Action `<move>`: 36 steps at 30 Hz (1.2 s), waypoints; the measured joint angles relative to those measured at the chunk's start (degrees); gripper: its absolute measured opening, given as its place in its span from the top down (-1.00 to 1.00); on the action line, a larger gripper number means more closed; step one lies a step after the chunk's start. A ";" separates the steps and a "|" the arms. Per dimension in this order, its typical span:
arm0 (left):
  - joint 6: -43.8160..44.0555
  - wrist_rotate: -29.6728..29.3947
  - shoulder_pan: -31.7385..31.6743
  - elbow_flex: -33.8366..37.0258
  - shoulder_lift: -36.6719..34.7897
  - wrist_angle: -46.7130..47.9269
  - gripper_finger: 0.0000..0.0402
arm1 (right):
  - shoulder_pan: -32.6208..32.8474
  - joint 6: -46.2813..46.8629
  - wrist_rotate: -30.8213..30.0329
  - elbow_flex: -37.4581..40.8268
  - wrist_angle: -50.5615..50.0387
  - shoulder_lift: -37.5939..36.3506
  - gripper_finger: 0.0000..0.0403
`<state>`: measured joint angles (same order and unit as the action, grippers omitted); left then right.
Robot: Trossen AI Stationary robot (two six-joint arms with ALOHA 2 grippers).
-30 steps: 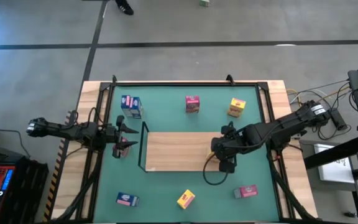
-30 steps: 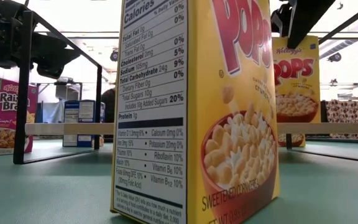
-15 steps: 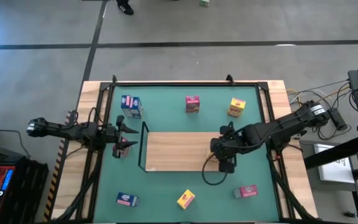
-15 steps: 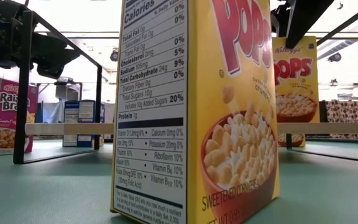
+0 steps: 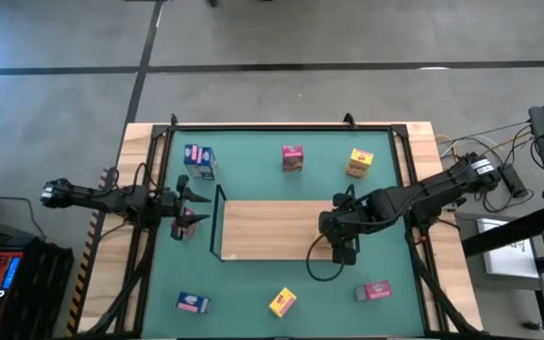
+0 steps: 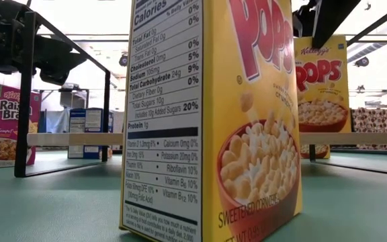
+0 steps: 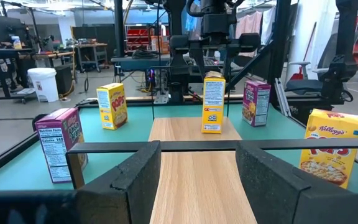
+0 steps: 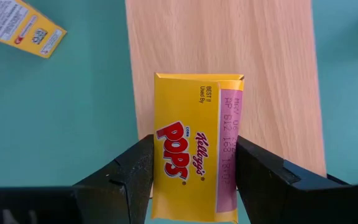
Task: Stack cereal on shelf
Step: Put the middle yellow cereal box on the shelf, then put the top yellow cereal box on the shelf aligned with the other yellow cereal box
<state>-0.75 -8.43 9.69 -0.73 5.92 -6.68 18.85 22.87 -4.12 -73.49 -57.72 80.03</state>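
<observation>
On the light-wood shelf (image 5: 267, 229), near its right end, we find one yellow cereal box (image 7: 213, 104) standing upright; nothing else rests on the board. Our right gripper (image 8: 193, 180) hangs directly over that box, pointing down, with its two fingers (image 8: 124, 177) flanking the box top. We see the box sides close against the finger pads, but we cannot tell whether the jaws press it or have just let go. Seen from the left wrist, the box base sits flat on the wood with the right arm's gripper above it.

Off the shelf, on the green tabletop (image 5: 253, 170), we count loose cereal boxes: two blue boxes (image 5: 199, 161), a pink box (image 5: 293, 158) and a second yellow box (image 5: 360, 162) along the far side; another blue box (image 5: 194, 302), a third yellow box (image 5: 282, 302) and a second pink box (image 5: 374, 291) along the near side.

Our left gripper (image 5: 190, 208) waits just off the shelf's left end, fingers narrowly parted, holding nothing, with one more pink box (image 7: 59, 144) beside it
</observation>
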 joint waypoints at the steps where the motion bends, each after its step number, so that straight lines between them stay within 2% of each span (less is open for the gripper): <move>1: 0.00 0.00 -0.02 0.01 -0.01 -0.02 0.04 | 0.00 0.01 0.10 0.00 0.01 0.00 0.07; 12: 0.00 0.00 0.00 0.00 0.00 -0.02 0.04 | 0.02 -0.06 1.64 0.00 1.06 0.00 0.01; 36: 0.00 0.00 -0.02 0.00 0.00 -0.02 0.04 | 0.00 -0.49 1.13 -1.90 0.59 -0.90 -0.61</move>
<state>-0.75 -8.43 9.67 -0.73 5.92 -6.70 18.85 22.37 -2.98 -75.40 -57.13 79.13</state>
